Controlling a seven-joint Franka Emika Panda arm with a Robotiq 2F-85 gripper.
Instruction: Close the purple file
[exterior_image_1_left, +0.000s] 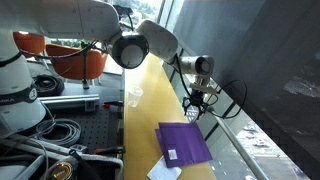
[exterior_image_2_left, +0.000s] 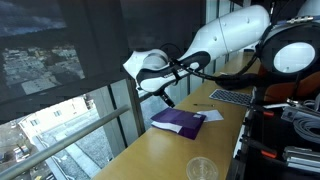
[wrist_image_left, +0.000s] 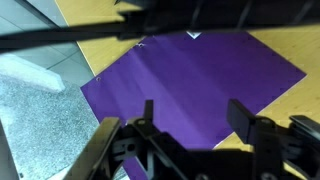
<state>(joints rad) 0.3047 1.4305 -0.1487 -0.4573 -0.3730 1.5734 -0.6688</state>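
The purple file (exterior_image_1_left: 183, 142) lies flat with its cover down on the wooden tabletop (exterior_image_1_left: 140, 125), close to the window-side edge, and white paper shows past one edge. The claw (wrist_image_left: 194, 115) hangs well above it, fingers spread apart and holding nothing. Bare wood lies to one side of the file, and a clear cup (exterior_image_2_left: 201, 168) stands well apart.

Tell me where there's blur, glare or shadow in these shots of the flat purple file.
In an exterior view the flat purple file sits in even daylight, the near white robot arm blurred; in the wrist view the dark gripper is soft, the file glare-free.
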